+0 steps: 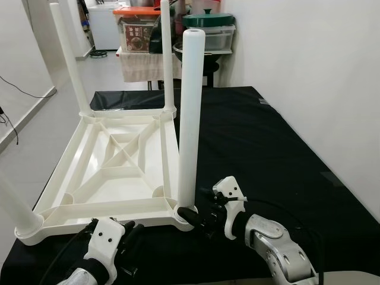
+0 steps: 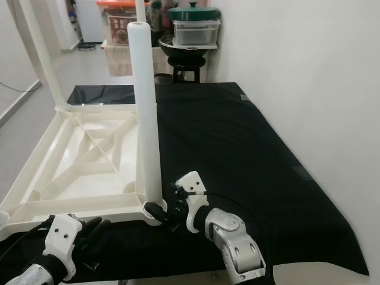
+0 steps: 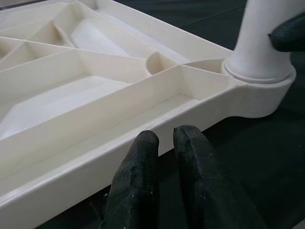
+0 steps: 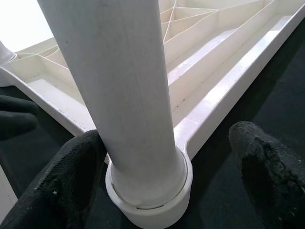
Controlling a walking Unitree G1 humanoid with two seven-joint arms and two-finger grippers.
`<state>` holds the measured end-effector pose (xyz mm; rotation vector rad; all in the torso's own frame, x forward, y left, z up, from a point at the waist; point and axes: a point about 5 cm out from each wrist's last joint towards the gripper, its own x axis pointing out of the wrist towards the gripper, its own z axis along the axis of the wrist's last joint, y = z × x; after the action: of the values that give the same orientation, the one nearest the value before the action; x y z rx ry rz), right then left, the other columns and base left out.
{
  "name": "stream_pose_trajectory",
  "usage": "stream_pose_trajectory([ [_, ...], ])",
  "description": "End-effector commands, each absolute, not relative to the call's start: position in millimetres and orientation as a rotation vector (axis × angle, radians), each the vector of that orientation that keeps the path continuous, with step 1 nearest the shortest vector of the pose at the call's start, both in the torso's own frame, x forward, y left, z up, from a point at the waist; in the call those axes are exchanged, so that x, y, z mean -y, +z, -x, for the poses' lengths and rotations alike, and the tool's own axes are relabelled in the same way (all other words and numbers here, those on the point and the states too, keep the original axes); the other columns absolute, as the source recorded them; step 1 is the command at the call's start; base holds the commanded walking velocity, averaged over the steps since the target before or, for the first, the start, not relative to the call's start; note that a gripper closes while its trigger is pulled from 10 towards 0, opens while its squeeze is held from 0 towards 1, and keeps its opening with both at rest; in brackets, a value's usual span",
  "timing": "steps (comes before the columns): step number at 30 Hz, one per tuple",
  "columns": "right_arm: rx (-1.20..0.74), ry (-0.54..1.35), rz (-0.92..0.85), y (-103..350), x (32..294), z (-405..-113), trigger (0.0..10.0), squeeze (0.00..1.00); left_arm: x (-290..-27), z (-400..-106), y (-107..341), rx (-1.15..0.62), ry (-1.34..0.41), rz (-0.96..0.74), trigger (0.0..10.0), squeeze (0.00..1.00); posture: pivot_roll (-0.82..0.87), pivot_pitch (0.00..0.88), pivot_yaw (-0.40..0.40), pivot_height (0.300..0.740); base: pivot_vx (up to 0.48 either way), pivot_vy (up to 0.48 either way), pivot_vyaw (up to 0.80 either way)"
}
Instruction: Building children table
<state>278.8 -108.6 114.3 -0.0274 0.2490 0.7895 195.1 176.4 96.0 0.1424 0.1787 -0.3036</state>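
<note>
The right arm enters from the lower right of the left eye view, silver forearm angled up and leftward, its white wrist housing near bottom centre. The right end effector points left, low in the frame; in the right wrist view its two black fingers stand wide apart, one touching the leg, the other clear of it. The left arm rises from the lower left corner. The left end effector has its fingers nearly together at the bottom centre of the left wrist view, holding nothing.
</note>
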Motion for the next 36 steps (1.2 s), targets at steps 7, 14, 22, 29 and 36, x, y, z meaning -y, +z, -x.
stream_pose_trajectory([
  [7, -0.264, 0.686, 0.04, 112, 127, -285, 10.0, 0.0, -191, -185, 96, -0.176, -0.194, -0.141, 10.0, 0.0, 0.07, 0.0, -0.044, 0.74, 0.0, 0.0, 0.0],
  [14, -0.268, 0.741, 0.037, 112, 121, -281, 10.0, 0.0, -193, -188, 95, -0.174, -0.17, -0.141, 10.0, 0.0, 0.07, 0.0, -0.041, 0.74, 0.0, 0.0, 0.0],
  [22, -0.288, 0.741, 0.057, 110, 134, -280, 10.0, 0.0, -192, -190, 95, -0.188, -0.198, -0.139, 10.0, 0.0, 0.07, 0.0, -0.033, 0.74, 0.0, 0.227, 0.0],
  [29, -0.291, 0.769, 0.069, 113, 145, -278, 10.0, 0.0, -189, -192, 96, -0.188, -0.224, -0.144, 10.0, 0.0, 0.07, 0.0, -0.026, 0.74, 0.0, 0.48, 0.0],
  [36, -0.337, 0.856, 0.132, 117, 163, -269, 10.0, 0.0, -184, -190, 94, -0.206, -0.279, -0.137, 10.0, 0.0, 0.07, 0.0, -0.025, 0.74, 0.0, 0.478, 0.0],
])
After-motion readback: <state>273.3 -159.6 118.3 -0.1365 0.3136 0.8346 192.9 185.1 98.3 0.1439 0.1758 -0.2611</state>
